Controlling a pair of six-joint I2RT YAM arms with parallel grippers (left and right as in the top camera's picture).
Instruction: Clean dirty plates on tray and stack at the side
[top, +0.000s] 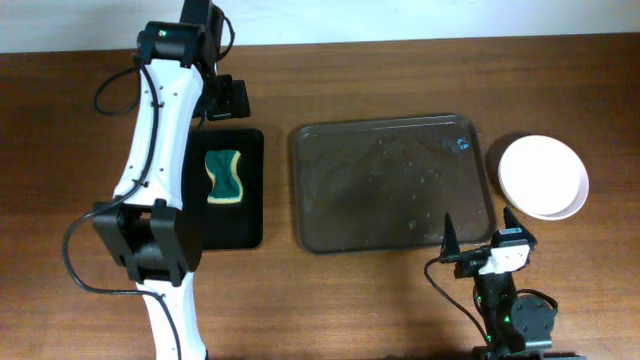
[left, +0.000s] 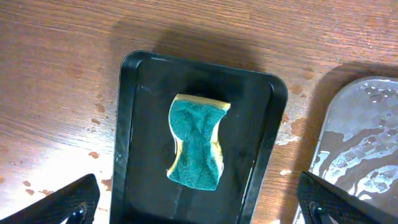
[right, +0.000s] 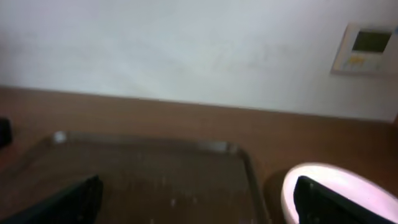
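Highest under the overhead camera stands the left arm, its white links crossing the near edge of the small black tray where the green sponge lies flat. The right claw is at the front of the surface, fingers spread and gripping nothing. The tray lies ahead of this claw and to its left, wet, streaked and bare of plates. The plates sit ahead and slightly to its right, just clear of the tray's right rim, nested as one stack; their number cannot be counted from above. Judgement: with the tray emptied and the stack at the side, the task appears finished or nearly so. In the left wrist view, the left claw hangs released above the sponge, which rests inside the black tray, probably so that its drips stay contained. The tray's wet corner shows off to one side, and water spots mark the surface. In the right wrist view, which is blurred, the tray rim runs ahead, the plates lie just right of it, and a wall panel hangs beyond. Nothing obstructs either claw; the tray rim is the nearest thing to foul a low sweep.
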